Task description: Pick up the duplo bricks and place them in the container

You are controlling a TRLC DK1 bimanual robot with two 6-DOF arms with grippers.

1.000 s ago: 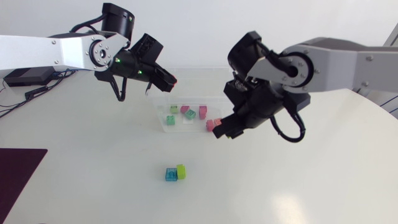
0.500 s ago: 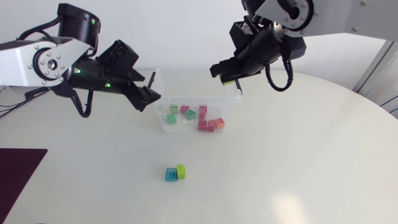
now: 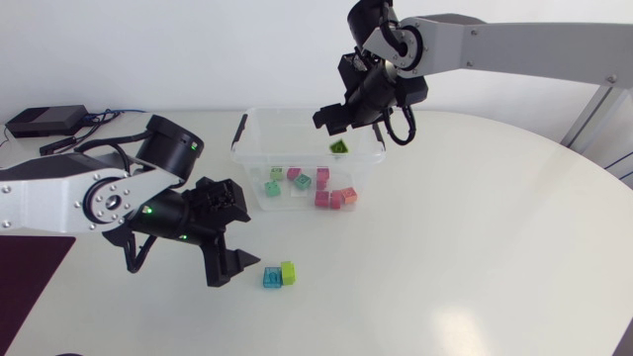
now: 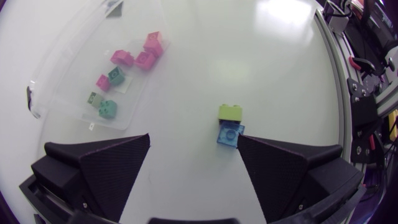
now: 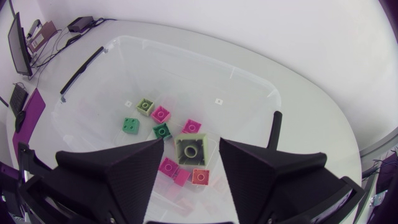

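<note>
Over the container (image 3: 297,129), right end effector (image 5: 191,142) gapes, green brick (image 3: 338,147) seemingly loose.

White table (image 3: 475,247), clear container (image 3: 297,112), blue brick (image 3: 272,278), lime brick (image 3: 288,271)

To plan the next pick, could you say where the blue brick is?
In the head view, the blue brick sits on the table, left of middle, touching the yellow-green brick, just ahead of the left end effector.
</note>
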